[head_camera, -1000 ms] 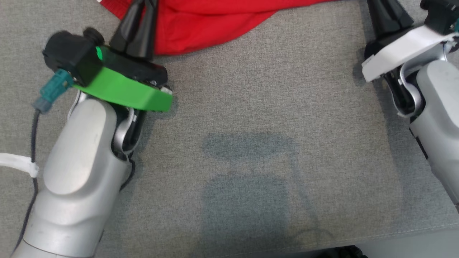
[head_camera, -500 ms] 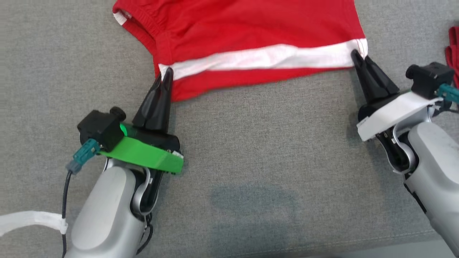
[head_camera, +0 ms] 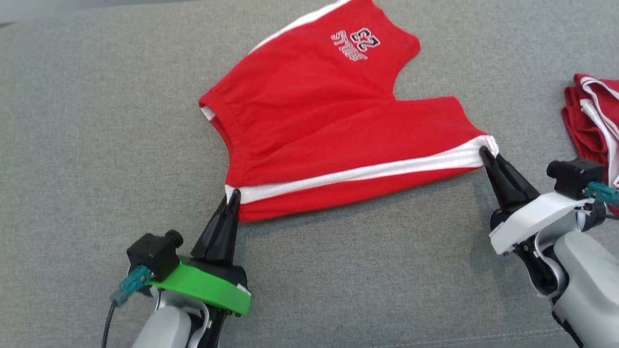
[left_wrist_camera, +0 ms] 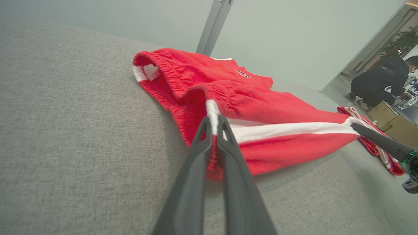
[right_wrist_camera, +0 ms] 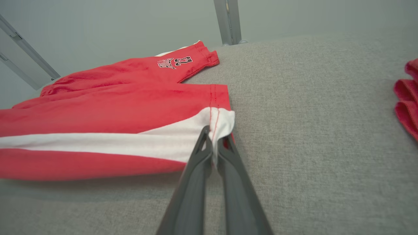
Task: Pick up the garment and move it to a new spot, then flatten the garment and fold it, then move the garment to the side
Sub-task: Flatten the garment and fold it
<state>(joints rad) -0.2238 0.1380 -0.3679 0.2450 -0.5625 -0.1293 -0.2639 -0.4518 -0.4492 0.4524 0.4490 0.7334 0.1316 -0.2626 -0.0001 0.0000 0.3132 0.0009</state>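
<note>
The garment [head_camera: 329, 121] is a pair of red shorts with a white side stripe and a number print, spread on the grey padded surface [head_camera: 96, 121]. My left gripper [head_camera: 233, 195] is shut on the waistband corner at the stripe's end. The left wrist view shows that gripper [left_wrist_camera: 213, 122] pinching the white band of the garment [left_wrist_camera: 261, 107]. My right gripper [head_camera: 483, 152] is shut on the leg hem corner at the stripe's other end, where it [right_wrist_camera: 212, 133] clamps the white cloth of the garment [right_wrist_camera: 114, 107]. The near edge is stretched between the two grippers and lifted slightly.
A second pile of red and white cloth [head_camera: 592, 121] lies at the right edge, close to my right wrist. Beyond the surface, the left wrist view shows a person [left_wrist_camera: 378, 81] crouching by cardboard boxes [left_wrist_camera: 392, 122]. A metal post [right_wrist_camera: 228, 21] stands behind the far edge.
The head view has swung upward, so the whole garment and the second cloth pile now show. Both grippers stay shut on the same two corners.
</note>
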